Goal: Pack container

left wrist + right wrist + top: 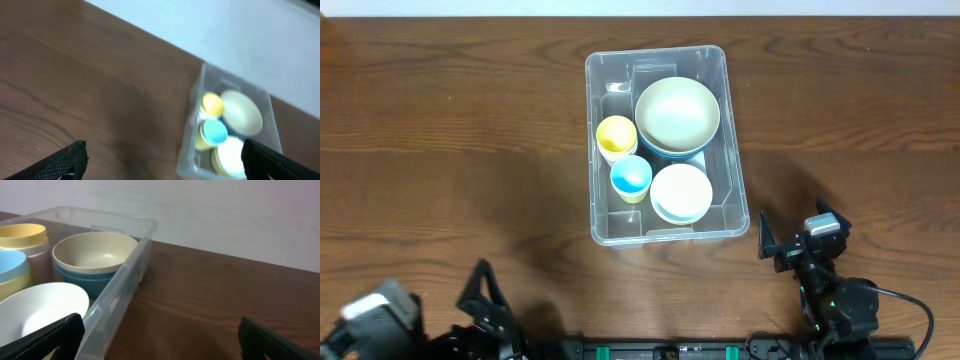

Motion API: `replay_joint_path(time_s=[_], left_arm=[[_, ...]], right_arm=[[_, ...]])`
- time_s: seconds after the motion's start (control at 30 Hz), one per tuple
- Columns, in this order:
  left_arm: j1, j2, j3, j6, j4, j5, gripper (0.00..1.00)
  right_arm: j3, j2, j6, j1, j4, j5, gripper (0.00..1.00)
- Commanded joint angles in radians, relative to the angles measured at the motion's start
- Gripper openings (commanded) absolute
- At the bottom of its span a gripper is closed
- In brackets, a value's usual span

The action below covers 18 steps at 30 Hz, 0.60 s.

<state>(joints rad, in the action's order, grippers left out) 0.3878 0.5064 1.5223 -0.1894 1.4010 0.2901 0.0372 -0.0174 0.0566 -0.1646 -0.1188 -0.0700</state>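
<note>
With the container sitting mid-table holding 2 cups and stacked bowls, and the left gripper and right gripper both spread wide and empty, any further move should probably avoid brushing its walls.

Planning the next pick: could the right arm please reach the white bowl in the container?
Probably yes: the white bowl lies uncovered in the container, nearest the open right gripper.
</note>
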Motion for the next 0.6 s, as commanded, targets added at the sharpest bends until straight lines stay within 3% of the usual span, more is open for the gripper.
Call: replay_joint_path(time_s=[0.0,0.23,0.57], left_arm=[[-0.069,-0.037,-0.099,0.074,-0.01,0.039,0.98],[-0.299,-0.055,-0.269,0.249,-0.008,0.039,0.98],[-0.355,-0.051,-0.319,0.101,-0.191,0.039,0.98]], right_arm=[[-0.008,0.002,0.012,0.014,-0.002,0.01,0.99],[-0.008,0.002,0.012,0.014,-0.002,0.01,0.99],[-0.008,0.002,0.012,0.014,-0.002,0.01,0.99]])
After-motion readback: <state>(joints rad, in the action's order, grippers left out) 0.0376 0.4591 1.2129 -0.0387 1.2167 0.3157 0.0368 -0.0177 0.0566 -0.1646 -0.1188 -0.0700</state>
